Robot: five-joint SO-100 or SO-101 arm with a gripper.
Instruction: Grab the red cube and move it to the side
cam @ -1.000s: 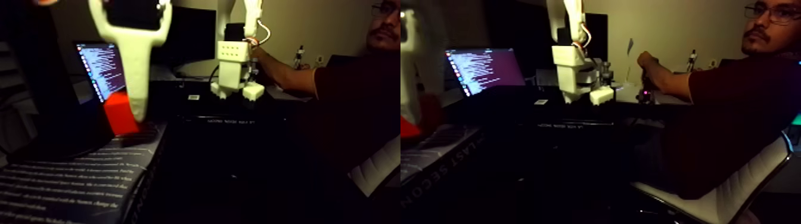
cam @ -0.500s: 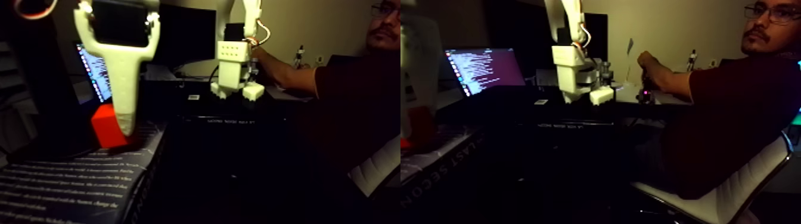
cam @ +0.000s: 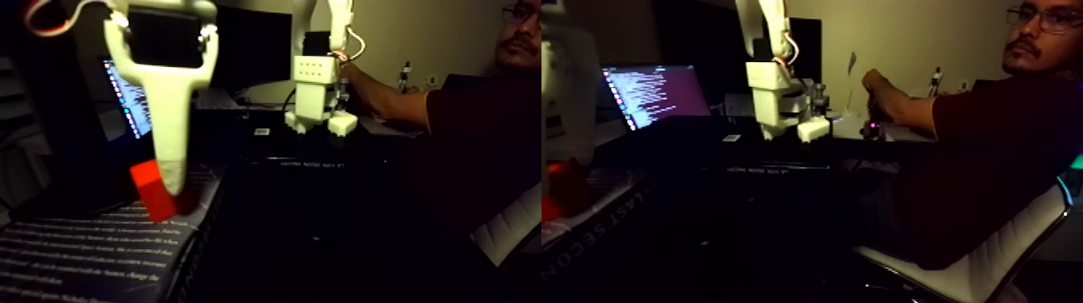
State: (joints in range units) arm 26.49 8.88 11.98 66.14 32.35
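Presently, the red cube (cam: pixel 153 190) is gripped by the end effector (cam: pixel 168 192), tilted above the printed surface (cam: pixel 89 242), presumably for placement aside.

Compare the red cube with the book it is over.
The red cube is small, bright and plain; the book is large, dark and covered in white lettering. The cube is tilted on an edge, with the white gripper finger in front of it; the book lies flat. Both are boxy with straight edges.
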